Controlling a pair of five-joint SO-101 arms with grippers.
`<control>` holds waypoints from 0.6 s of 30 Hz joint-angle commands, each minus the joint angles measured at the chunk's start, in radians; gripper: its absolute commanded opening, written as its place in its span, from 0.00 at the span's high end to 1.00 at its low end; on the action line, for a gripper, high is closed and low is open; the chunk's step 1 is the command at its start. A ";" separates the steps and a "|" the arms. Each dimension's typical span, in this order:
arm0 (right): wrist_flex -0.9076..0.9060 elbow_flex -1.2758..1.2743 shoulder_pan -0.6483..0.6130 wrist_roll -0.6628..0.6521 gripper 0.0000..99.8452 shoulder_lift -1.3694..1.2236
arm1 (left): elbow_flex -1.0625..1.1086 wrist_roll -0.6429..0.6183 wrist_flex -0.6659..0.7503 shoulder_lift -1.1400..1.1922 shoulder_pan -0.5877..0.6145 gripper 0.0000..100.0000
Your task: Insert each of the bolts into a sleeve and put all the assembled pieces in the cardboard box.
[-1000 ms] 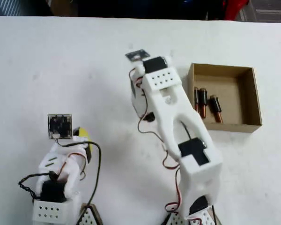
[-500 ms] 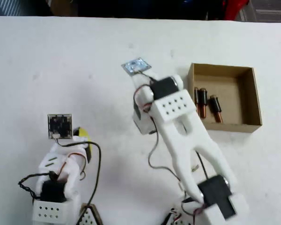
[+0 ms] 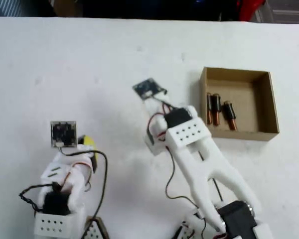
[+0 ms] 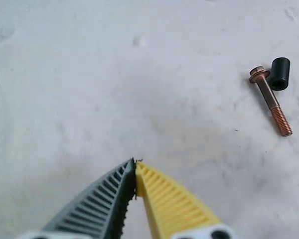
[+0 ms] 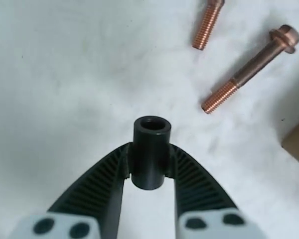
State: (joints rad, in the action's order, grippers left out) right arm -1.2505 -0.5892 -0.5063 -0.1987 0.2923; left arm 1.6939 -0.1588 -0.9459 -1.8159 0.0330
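A black sleeve [image 5: 150,137] is gripped upright by the right gripper [image 5: 149,148] near the cardboard box [image 3: 270,104], in which 3 assembled pieces [image 3: 218,109] are laid, 2 bolts [image 5: 249,69] are seen near that box, and the left gripper [image 4: 135,168], well apart from it, is pressed together on nothing.

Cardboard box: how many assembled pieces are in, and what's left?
Done: three copper bolts with black sleeves lie in the open cardboard box. In hand: the right gripper grips an upright black cylindrical sleeve. To do: two loose copper bolts on the white table, unsleeved; the left gripper is shut, empty.
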 commanded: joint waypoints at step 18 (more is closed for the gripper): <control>0.343 -0.308 -0.008 -0.098 0.98 0.013 | 0.000 0.014 -0.005 -0.008 0.004 0.97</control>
State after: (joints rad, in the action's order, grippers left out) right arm -0.9329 -0.8991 -0.5063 -0.2785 0.2923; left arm 1.6939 -0.1588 -0.9459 -1.8159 0.0330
